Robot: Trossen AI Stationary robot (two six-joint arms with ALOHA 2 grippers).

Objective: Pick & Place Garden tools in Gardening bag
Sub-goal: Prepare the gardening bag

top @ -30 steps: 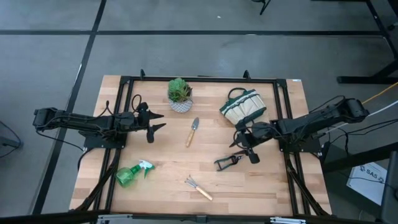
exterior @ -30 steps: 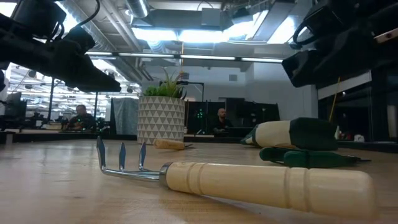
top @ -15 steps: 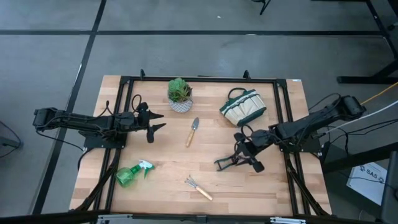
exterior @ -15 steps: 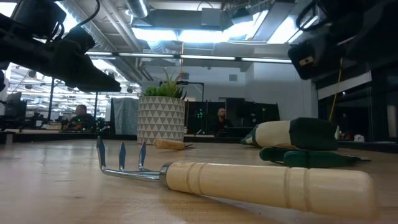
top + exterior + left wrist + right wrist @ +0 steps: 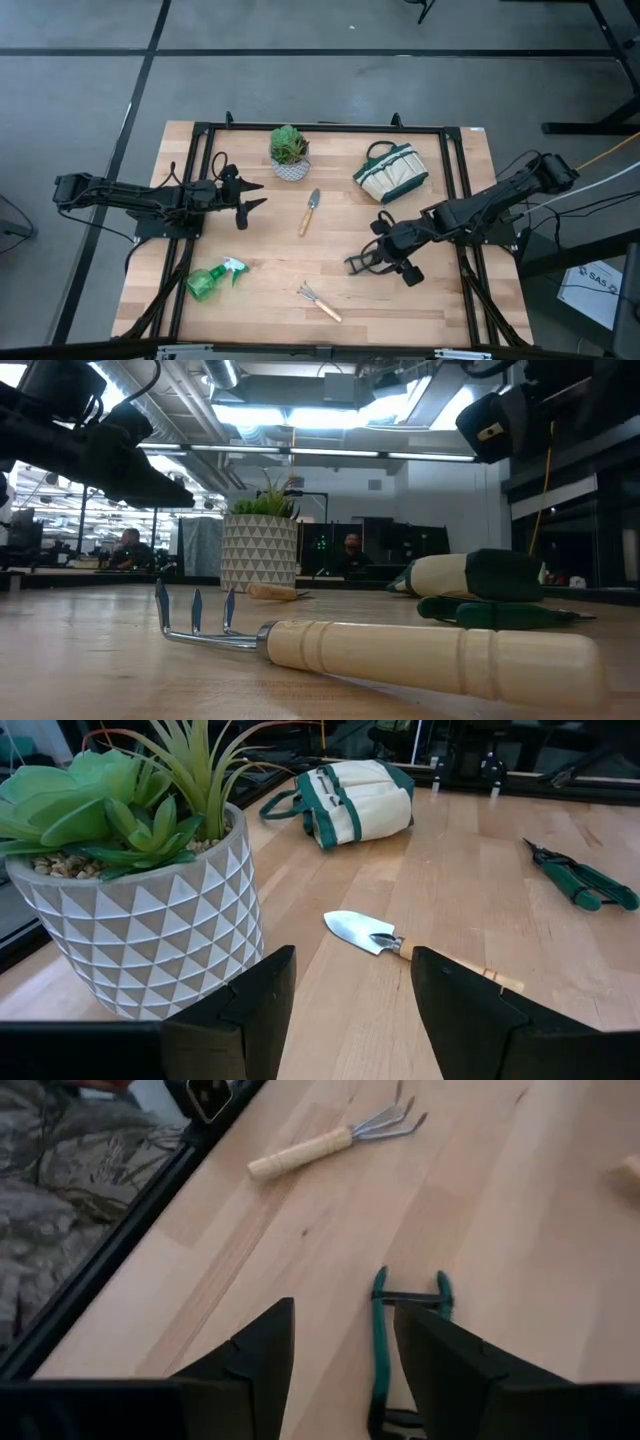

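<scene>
Nothing is in the bag yet, as far as you can see: all four tools lie loose on the desk (image 5: 270, 290).

Nearest the lower edge of the high view, the mini rake (image 5: 319, 302) lies slanted, tines to the upper left, handle to the lower right. The spray bottle (image 5: 212, 280) sits at lower left, nozzle toward the right.

Your right gripper (image 5: 388, 258) hovers over the pruning shears (image 5: 366, 260), fingers parted but not yet lined up with the green handles (no grip yet, judging by the wrist view). The shears run roughly left to right.

Farther up, the trowel (image 5: 310, 211) runs near vertical in the frame, blade up. The left gripper (image 5: 250, 194) waits at centre left, fingers apart and empty.

Farthest, the gardening bag (image 5: 391, 171) lies at upper right.
</scene>
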